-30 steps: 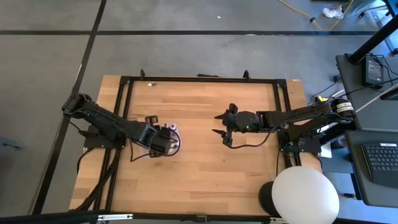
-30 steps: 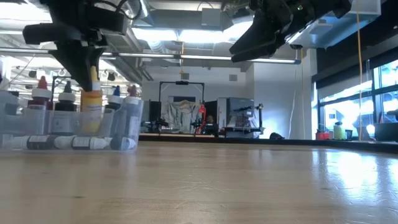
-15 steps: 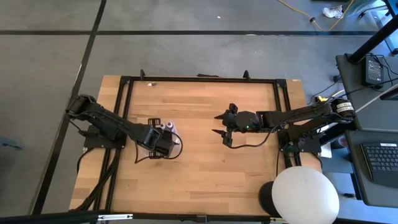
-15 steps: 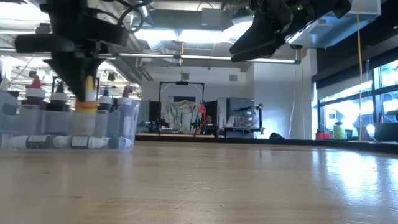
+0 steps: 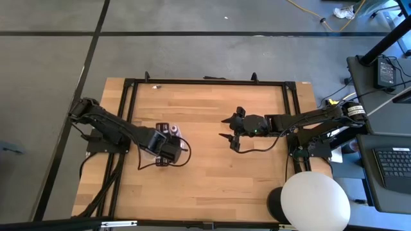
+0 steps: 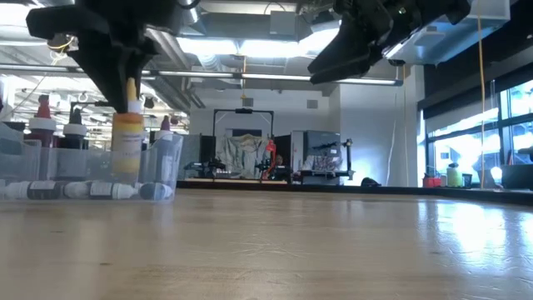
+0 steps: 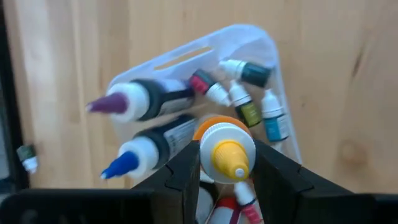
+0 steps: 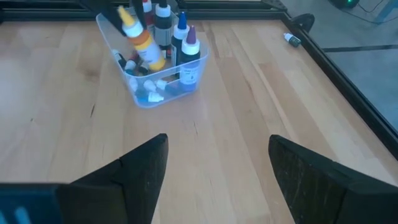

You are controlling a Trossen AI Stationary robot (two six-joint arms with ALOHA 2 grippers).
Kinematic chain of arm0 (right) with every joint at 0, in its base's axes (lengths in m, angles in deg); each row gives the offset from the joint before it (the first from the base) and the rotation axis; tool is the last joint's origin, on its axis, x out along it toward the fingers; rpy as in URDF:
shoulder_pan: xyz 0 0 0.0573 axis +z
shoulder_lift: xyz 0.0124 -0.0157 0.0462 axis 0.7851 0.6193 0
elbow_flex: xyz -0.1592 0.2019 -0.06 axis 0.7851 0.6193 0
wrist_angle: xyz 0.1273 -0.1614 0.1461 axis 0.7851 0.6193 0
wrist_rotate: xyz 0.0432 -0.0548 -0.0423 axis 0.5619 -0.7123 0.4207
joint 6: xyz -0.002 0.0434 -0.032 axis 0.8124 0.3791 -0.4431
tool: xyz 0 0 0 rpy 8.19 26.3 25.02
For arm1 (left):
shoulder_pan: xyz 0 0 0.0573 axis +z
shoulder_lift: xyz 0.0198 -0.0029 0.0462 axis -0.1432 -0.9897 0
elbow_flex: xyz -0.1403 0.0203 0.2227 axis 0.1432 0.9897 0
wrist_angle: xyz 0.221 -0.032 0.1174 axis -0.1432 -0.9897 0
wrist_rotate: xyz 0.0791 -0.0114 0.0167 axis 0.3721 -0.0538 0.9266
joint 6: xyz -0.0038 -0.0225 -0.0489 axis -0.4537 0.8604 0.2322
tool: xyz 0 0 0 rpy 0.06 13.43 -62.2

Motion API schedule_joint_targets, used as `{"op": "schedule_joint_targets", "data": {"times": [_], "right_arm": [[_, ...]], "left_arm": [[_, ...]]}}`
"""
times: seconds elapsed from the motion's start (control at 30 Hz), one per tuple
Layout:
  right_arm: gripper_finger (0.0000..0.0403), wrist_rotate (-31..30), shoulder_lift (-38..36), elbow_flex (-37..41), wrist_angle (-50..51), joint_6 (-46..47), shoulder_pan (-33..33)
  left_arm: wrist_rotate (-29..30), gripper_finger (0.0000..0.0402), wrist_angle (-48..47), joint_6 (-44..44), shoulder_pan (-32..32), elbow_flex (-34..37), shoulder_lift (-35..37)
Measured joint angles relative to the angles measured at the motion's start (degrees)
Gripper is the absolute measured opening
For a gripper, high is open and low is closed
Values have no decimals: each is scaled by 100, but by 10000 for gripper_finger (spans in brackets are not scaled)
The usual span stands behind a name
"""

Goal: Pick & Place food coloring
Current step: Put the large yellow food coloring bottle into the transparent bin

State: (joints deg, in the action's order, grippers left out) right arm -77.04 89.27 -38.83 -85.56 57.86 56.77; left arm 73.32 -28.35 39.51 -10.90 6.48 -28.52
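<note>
Bottle in the grip: the left gripper (image 7: 227, 180) has its two fingers clenched around one orange-yellow dropper bottle (image 7: 226, 146), pinching it just under the yellow nozzle, over the clear plastic tray (image 8: 142, 94) at the left-middle of the table (image 5: 212, 173). From table height that orange-yellow dropper bottle (image 6: 127, 137) hangs upright among the bottles in the tray, its base hidden behind the tray wall, so whether it has cleared the floor of the tray I cannot tell. Count what sits below, from the left wrist: two larger dark bottles, one with a purple tip (image 7: 134, 102) and one with a blue tip (image 7: 146, 149), plus four small white-capped droppers at the tray's far end, and a red one half hidden under the fingers. One tiny dark bottle (image 8: 290, 38) lies alone on the wood by the far frame rail, well apart from the rest. Over on the right, the right gripper (image 5: 228, 135) hovers above mid-table, its fingers spread wide and holding nothing.
</note>
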Motion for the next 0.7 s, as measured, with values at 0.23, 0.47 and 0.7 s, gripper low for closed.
{"op": "schedule_joint_targets", "data": {"times": [0.23, 0.47, 0.7], "right_arm": [[280, 1, 0, 0, 40, 0, 0], [280, 1, 92, -4, 39, 0, -2], [280, 1, 390, -4, -8, 0, -2]], "left_arm": [[187, 116, -376, 391, 26, -6, 7], [193, 114, -374, 656, 26, 159, -10], [178, 117, -292, 882, 52, 190, -22]]}}
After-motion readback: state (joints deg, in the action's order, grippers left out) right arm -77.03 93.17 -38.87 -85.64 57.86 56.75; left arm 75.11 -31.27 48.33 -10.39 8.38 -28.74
